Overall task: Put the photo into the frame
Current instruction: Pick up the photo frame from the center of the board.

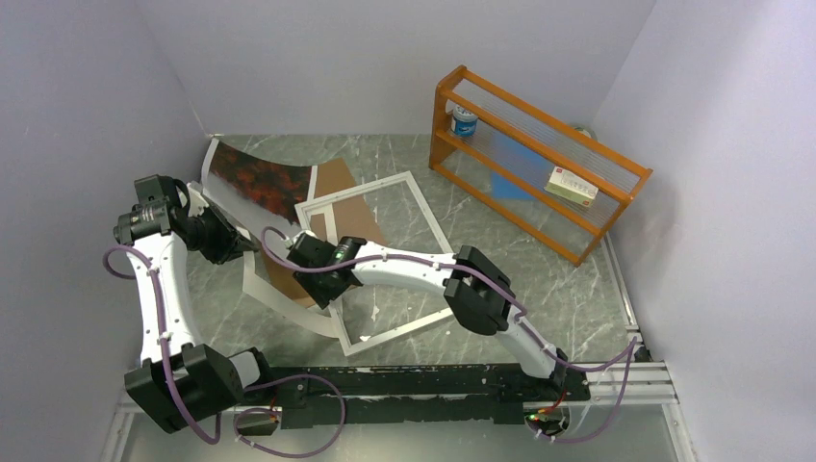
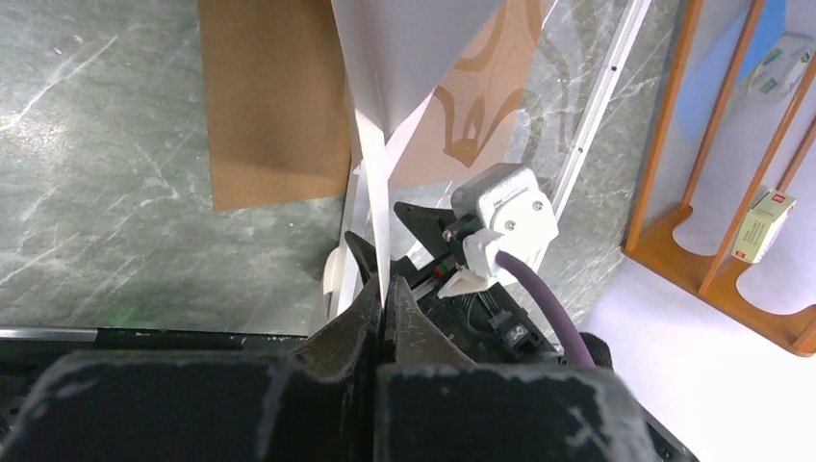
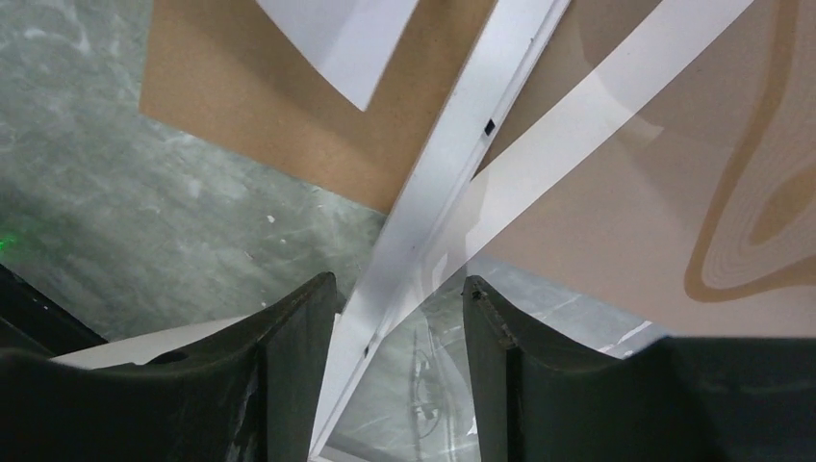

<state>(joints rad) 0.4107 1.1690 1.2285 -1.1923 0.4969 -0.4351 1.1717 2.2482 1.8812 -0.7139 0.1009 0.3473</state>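
**Fig.** The photo (image 1: pixel 262 181) sat at 10 o'clock on the table (image 1: pixel 539 289), red-foliage half toward the back-left corner. Its pale half bowed up and over toward 7 o'clock. The L gripper (image 1: pixel 239 248) held it, jaws together on the thin white sheet, pinched edge-on.

The frame (image 1: pixel 425 214) lay skewed at table ctr, its 11 o'clock corner overlapping the brown backing board (image 1: pixel 348 188). The R gripper (image 1: pixel 316 281) hung over the frame's 9 o'clock rail, jaws apart and straddling it, w/ no firm grip visible. The orange rack (image 1: pixel 539 164) stood at 2 o'clock, uninvolved.

Step in hand, prob.: steadying the frame while the photo is held up. Next move would need R to pin the rail and L to carry the sheet toward 3 o'clock, square w/ the opening.
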